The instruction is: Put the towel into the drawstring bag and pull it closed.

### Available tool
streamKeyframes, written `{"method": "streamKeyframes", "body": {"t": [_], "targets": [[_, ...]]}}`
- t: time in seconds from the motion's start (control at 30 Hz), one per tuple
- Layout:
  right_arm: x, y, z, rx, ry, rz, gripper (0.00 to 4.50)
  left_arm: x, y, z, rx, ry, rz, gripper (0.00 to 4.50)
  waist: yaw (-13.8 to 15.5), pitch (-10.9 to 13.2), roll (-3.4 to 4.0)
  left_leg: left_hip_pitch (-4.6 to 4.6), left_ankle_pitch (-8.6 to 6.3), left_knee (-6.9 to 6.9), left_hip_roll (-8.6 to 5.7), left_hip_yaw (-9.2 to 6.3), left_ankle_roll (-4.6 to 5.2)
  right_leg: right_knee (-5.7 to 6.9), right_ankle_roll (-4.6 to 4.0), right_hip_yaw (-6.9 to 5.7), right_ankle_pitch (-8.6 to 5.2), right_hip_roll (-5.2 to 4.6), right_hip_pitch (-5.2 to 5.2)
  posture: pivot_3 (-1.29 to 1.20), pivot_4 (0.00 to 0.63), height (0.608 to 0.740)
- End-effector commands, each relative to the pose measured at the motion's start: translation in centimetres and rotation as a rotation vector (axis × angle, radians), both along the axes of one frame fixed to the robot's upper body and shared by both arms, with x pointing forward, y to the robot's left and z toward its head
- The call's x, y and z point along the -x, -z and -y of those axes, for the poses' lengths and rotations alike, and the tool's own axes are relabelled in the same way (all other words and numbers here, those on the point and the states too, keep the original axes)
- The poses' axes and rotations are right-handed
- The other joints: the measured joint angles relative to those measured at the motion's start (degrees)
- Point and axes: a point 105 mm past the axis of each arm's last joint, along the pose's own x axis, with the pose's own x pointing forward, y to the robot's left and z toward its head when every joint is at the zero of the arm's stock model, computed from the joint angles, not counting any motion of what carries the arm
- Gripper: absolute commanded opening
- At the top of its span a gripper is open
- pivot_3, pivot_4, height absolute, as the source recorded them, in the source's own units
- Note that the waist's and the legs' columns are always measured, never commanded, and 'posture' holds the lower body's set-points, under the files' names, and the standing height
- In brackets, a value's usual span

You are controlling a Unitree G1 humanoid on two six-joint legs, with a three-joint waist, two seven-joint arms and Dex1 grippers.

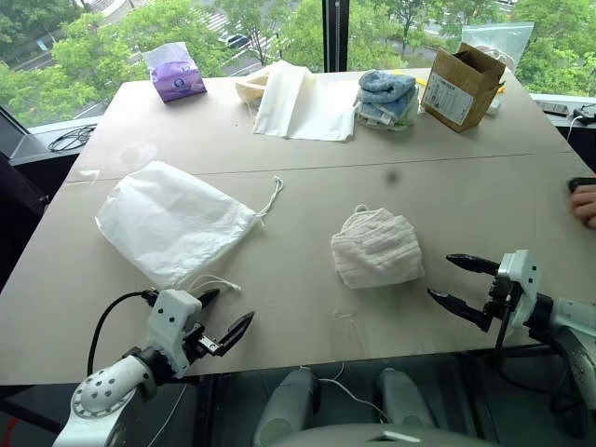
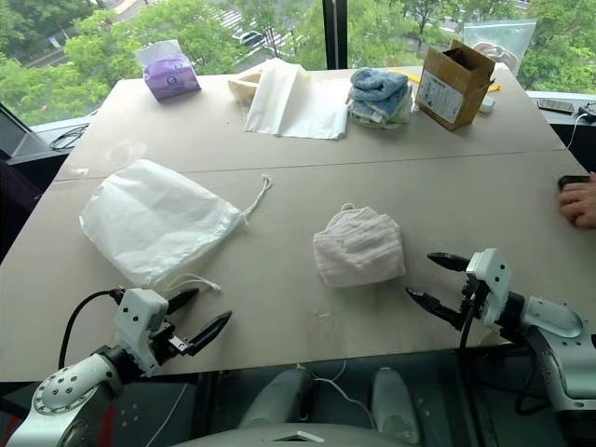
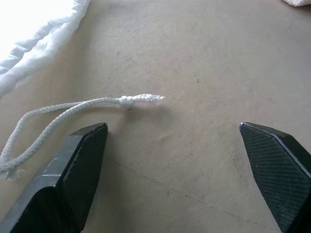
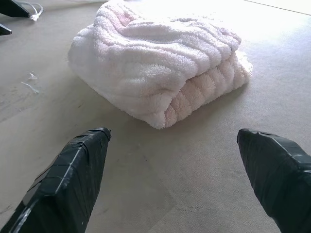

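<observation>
The towel (image 1: 376,248), a small folded white ribbed cloth, lies near the middle of the beige table (image 1: 307,186). In the right wrist view the towel (image 4: 155,68) sits just beyond the spread fingertips. The drawstring bag (image 1: 170,222), a thin white pouch, lies flat to the left with its mouth toward the middle and cords trailing out. One knotted cord end (image 3: 141,99) lies just ahead of the left fingers. My left gripper (image 1: 222,317) is open at the table's near edge, below the bag. My right gripper (image 1: 463,282) is open to the right of the towel. Neither holds anything.
At the table's far side stand a purple tissue pack (image 1: 174,73), a flat cream cloth sheet (image 1: 303,102), a stack of blue and pale towels (image 1: 386,99) and an open cardboard box (image 1: 461,86). A person's hand (image 1: 585,203) rests at the right edge.
</observation>
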Motion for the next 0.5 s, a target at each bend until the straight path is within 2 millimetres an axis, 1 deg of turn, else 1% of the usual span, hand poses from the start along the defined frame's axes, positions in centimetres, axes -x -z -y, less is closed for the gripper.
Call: {"method": "streamKeyframes", "body": {"t": [0.03,0.5], "targets": [[-0.09,-0.82,-0.34,-0.014,-0.018,0.034,4.47,0.04,-0.91,0.18,-0.015,0.016,0.039,4.50,0.0,0.0,0.00,0.00,0.00,0.00,0.00,0.00,0.00,0.00,0.00,0.00,0.00,0.00,0.00,0.00,0.150,0.740],[-0.32,-0.98,-0.56,-0.018,-0.032,0.038,4.47,-0.01,-1.05,0.51,-0.006,0.022,0.048,4.50,0.0,0.0,0.00,0.00,0.00,0.00,0.00,0.00,0.00,0.00,0.00,0.00,0.00,0.00,0.00,0.00,0.150,0.740]]}}
